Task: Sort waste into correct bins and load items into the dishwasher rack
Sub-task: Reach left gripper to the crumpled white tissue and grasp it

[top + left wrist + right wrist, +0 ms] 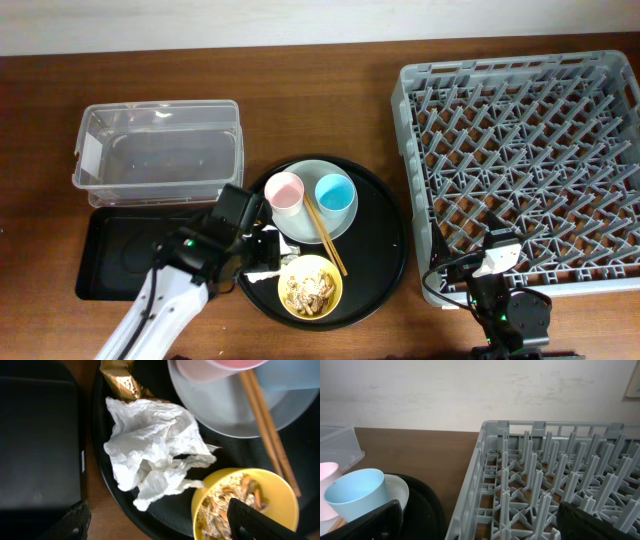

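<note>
My left gripper (160, 527) is open and hovers just above the crumpled white tissue (150, 450) on the round black tray (385, 250). One finger is over the table by the tray's rim, the other over the yellow bowl (280, 497) of beige food scraps (225, 505). The gold wrapper (122, 377) lies beyond the tissue. The chopsticks (265, 420) rest across the pale plate (225, 405), which also holds the pink cup (284, 191) and blue cup (335, 193). My right gripper (480, 525) is open and empty over the front-left corner of the grey dishwasher rack (520, 160).
The clear plastic tub (160, 155) stands at the back left, with the shallow black tray bin (120, 255) in front of it, just left of my left arm. The rack's wall (470, 485) rises between my right gripper and the round tray.
</note>
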Action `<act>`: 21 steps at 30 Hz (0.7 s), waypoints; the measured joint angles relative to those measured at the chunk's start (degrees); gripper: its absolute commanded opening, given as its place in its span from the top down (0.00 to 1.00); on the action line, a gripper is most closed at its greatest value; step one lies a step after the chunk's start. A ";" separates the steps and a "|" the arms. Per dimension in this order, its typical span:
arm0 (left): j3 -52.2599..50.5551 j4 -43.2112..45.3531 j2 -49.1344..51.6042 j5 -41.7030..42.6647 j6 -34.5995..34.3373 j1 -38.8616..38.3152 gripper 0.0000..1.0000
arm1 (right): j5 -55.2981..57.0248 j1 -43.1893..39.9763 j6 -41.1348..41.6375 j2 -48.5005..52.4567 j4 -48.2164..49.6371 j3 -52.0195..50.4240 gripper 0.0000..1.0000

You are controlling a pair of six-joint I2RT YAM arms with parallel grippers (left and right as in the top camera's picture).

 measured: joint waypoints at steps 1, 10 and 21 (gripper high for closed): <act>-0.09 0.31 1.25 -0.22 -0.07 -0.07 0.13 | 0.00 0.00 0.00 0.00 0.00 0.00 0.01; -0.28 5.88 14.88 -1.01 -0.52 -0.07 0.09 | 0.00 0.00 -0.04 0.00 0.00 0.00 0.01; -0.37 5.90 22.25 2.89 -0.87 -0.11 0.89 | 0.00 0.00 0.00 0.00 0.00 0.00 0.01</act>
